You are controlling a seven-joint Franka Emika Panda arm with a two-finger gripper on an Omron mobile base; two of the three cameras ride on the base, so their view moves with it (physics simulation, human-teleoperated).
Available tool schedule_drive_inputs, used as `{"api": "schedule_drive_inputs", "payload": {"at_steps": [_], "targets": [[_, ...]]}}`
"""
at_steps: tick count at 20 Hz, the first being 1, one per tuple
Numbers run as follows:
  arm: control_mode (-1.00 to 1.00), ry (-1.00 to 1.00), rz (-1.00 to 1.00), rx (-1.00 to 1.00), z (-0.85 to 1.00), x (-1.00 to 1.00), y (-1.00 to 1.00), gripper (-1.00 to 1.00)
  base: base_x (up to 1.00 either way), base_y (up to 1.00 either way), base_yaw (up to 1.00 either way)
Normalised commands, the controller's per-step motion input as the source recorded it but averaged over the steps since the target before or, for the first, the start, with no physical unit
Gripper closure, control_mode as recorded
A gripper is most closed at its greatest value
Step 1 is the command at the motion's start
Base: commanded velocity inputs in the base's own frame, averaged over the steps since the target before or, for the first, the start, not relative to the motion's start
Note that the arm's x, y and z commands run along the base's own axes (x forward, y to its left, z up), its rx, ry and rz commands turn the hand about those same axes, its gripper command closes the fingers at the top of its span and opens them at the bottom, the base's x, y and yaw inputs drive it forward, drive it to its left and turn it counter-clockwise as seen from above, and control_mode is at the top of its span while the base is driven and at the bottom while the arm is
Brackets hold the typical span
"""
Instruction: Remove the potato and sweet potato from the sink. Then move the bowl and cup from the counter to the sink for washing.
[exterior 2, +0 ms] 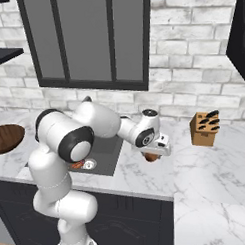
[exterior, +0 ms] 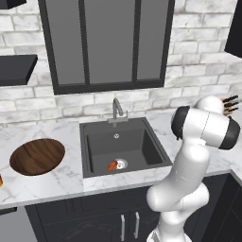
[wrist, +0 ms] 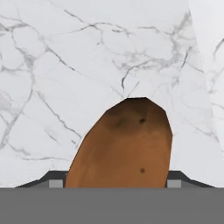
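**Potato between the fingers, low over the marble**

Clearly, the potato [wrist: 124, 146] is seen in the lower middle of the hand view, rising between the two dark finger tips [wrist: 173, 181] whose corners show at either side of its base. The jaws stand wide apart with the potato filling the gap between them, so it is taken as held. Veined white marble of the surface [wrist: 52, 78] lies behind it across the whole frame.

In the right base view, the hand [exterior 2: 154, 152] is found just right of centre, at the end of the outstretched arm, pointing down. The potato [exterior 2: 151, 157] shows as a brown lump right under it, close above the surface [exterior 2: 206, 176]; whether it touches the marble cannot be told. This spot lies to the right of the sink [exterior 2: 103, 155] and left of a wooden knife block [exterior 2: 203, 127].

In the left base view, the sink [exterior: 124, 145] sits at the centre of the frame, and in it the sweet potato [exterior: 112, 165] lies at the bottom, touching the left edge of the round silver drain [exterior: 121, 164]. The bowl [exterior: 37, 156] rests on the surface [exterior: 56, 182] at the left of the frame, well apart from the sink's rim, with nothing seen inside it. A sliver of orange-yellow at the far left edge may be the cup [exterior: 0, 180], but too little is shown to be sure.
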Motion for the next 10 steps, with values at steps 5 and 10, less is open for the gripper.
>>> {"api": "schedule_drive_inputs", "payload": {"at_steps": [5,10], "targets": [[-1.00,0.14,0.02,0.06,-0.30,0.10,-0.05,1.00,0.00,0.00,0.00],[-1.00,0.10,0.03,0.05,-0.26,0.08,-0.07,1.00,0.00,0.00,0.00]]}}
